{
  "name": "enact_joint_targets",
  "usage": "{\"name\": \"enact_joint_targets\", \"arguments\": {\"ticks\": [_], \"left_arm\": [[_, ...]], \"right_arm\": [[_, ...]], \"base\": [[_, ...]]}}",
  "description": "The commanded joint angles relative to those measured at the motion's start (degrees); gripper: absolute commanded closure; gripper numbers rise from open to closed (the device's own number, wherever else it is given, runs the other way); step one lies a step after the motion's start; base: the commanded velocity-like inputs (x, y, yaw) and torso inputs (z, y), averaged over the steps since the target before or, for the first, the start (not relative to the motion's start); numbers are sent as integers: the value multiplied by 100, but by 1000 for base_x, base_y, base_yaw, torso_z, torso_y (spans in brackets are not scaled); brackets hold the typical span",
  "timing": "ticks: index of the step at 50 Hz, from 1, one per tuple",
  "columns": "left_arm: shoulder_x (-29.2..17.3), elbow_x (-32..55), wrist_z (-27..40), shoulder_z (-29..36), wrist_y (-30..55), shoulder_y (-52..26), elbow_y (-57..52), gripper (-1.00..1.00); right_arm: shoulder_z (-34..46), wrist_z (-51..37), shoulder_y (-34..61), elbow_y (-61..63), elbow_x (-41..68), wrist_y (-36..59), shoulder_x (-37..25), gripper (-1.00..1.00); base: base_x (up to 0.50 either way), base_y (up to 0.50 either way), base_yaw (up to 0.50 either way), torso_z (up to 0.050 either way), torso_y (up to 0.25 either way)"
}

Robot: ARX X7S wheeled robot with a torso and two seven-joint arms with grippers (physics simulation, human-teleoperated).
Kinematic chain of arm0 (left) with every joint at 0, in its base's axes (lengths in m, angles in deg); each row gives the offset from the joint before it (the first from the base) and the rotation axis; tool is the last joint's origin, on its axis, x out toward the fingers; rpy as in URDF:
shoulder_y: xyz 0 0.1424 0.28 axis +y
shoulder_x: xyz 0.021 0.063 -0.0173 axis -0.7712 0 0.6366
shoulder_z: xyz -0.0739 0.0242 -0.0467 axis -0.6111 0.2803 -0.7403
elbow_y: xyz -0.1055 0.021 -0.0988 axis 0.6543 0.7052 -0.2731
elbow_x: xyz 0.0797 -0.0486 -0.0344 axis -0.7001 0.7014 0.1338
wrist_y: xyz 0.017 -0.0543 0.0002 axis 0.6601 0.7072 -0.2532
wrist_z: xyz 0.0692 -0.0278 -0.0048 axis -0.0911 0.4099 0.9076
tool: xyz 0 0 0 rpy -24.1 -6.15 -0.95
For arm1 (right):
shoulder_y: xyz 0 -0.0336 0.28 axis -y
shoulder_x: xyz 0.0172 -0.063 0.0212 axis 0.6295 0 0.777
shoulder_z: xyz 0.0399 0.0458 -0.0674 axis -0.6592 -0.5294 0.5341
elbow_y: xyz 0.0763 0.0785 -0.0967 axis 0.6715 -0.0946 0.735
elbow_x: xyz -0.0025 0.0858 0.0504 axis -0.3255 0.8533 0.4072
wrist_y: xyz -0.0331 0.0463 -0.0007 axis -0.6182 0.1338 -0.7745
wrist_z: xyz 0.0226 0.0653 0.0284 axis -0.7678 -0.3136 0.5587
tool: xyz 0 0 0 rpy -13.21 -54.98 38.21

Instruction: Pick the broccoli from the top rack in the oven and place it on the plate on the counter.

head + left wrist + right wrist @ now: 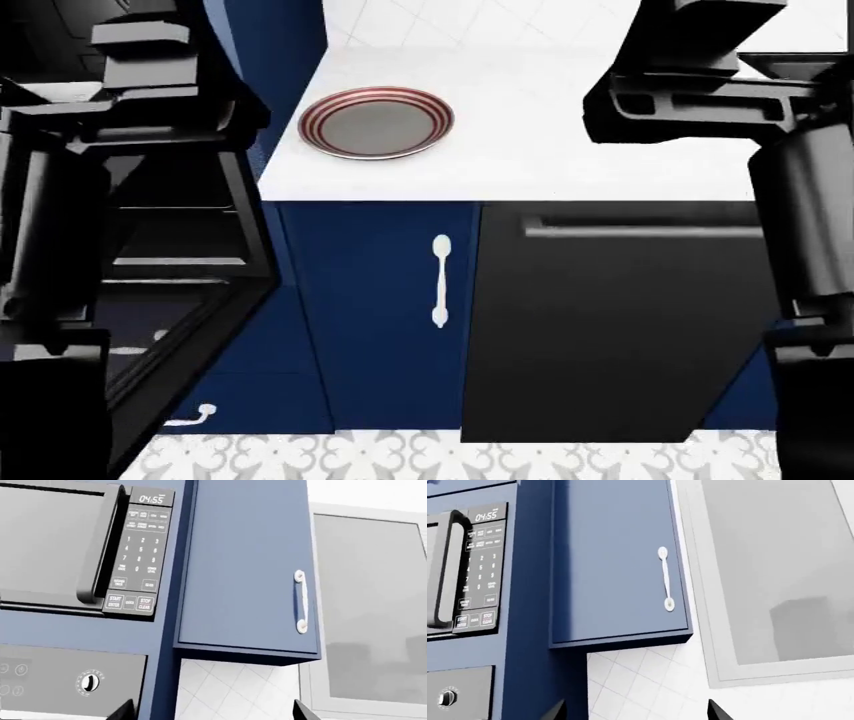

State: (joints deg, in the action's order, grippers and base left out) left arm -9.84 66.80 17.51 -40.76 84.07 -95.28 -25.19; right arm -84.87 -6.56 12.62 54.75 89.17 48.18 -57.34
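Note:
The plate (376, 122), round with a grey centre and red and white rim stripes, lies on the white counter (574, 150) near its left end. The oven (180, 225) is a dark cavity at the left, mostly hidden behind my left arm (134, 150). Thin shelf edges (180, 262) show inside it, but I cannot pick out the top rack. The broccoli is out of view. My right arm (707, 90) hangs over the counter's right part. Both wrist views face the wall cabinets. The left gripper (213, 715) and right gripper (637, 714) are open and hold nothing.
Under the counter are a blue cabinet door with a white handle (441, 280) and a black panel with a bar handle (627, 320). Higher up are a microwave (53, 545), a grey control panel with a knob (89, 682), a blue wall cabinet (247, 565) and a window (373, 605).

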Motion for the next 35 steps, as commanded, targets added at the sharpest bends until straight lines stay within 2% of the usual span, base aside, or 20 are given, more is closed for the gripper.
{"name": "enact_joint_targets", "arguments": {"ticks": [1,12,35], "left_arm": [[-283,1093,848,-63,297,-1063,-22,-100],[-325,892,757,-16,226,-898,-35,-100],[-410,809,797,151,177,-882,-36,-100]], "right_arm": [[109,-830,1086,-89,1054,60,-195,-100],[42,-718,786,-101,961,29,-265,-100],[163,-797,709,-35,1123,-44,-310,-100]], "base": [[0,0,0,0,0],[0,0,0,0,0],[0,493,0,0,0]]}}
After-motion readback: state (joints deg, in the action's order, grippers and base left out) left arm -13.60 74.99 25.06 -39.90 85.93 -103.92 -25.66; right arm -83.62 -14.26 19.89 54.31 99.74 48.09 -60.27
